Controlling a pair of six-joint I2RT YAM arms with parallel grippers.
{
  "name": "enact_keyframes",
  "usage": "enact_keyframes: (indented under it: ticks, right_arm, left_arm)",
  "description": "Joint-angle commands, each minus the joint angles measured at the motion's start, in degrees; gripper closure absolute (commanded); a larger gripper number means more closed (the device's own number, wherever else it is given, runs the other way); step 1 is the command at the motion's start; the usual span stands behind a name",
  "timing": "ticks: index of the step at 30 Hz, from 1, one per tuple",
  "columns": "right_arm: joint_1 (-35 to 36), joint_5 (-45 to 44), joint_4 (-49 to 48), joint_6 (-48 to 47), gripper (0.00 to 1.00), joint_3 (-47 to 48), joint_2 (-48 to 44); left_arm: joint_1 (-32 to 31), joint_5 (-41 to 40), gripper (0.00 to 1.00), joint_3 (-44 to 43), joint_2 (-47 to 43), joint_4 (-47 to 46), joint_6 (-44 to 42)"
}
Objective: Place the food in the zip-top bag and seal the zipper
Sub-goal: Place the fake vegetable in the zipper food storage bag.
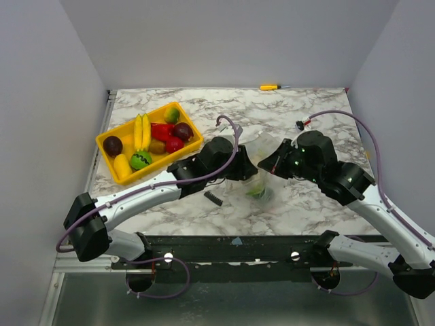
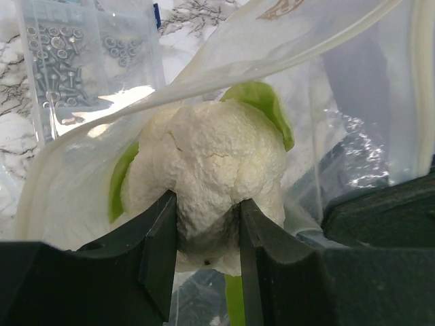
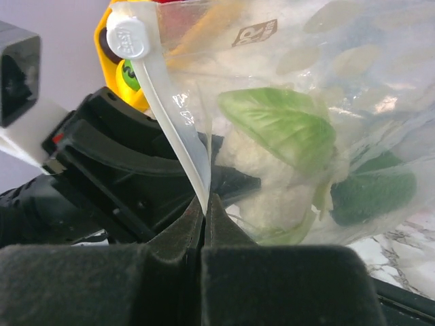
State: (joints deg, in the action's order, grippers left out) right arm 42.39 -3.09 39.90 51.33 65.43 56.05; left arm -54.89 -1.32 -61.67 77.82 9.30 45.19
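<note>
My left claw (image 2: 206, 217), part-open, clamps the rigid cauliflower (image 2: 211, 156) inside the zip-top bag (image 3: 306, 68). My right claw (image 3: 204, 207), fully closed, pinches the zipper (image 3: 170, 115), which I judge the floppy film's firmest hold.

The cauliflower (image 2: 207, 176) sits in the zip-top bag (image 1: 253, 146), right of the tray (image 1: 107, 159) of food (image 1: 163, 132)

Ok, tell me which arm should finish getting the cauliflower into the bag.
Left. The left pincer grips the cauliflower inside the bag's open mouth. The right pincer is shut on the zipper strip, holding the bag, so it probably shouldn't let go.
</note>
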Motion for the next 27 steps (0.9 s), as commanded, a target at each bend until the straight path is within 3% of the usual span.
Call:
enact_keyframes:
  ticks: [1,4,7,10,14,17,19,27]
  right_arm:
    - [0.3,0.9,-2.6,4.6,1.00,-2.8,-1.6]
    - [0.2,2.1,-4.2,8.0,1.00,-5.1,-3.0]
    - [0.3,2.7,-6.5,12.4,1.00,-7.1,-4.5]
    - [0.3,2.6,-8.4,16.2,1.00,-9.1,-6.1]
    - [0.3,0.3,-9.0,18.5,1.00,-10.2,-7.4]
    - [0.3,-1.1,-8.3,19.3,1.00,-11.2,-8.0]
    - [0.3,-2.2,-7.5,19.1,1.00,-11.6,-8.2]
    - [0.3,-4.7,-3.3,16.1,1.00,-11.5,-8.4]
  left_arm:
    - [-0.3,-0.8,0.80,-5.7,-0.4,4.7,0.0]
    - [-0.3,-2.4,0.92,-6.8,-0.2,6.0,1.3]
    - [-0.3,-2.7,0.91,-5.0,-0.4,3.0,5.2]
    - [-0.4,-0.5,0.78,-4.7,1.3,0.1,7.6]
    - [-0.5,-1.4,0.35,-6.5,4.5,2.7,7.6]
    - [-0.5,0.7,0.19,-7.3,4.0,2.4,6.1]
    - [-0.5,1.2,0.13,-8.6,3.1,4.8,4.9]
    - [-0.2,8.7,0.09,-8.3,-5.8,12.5,-4.3]
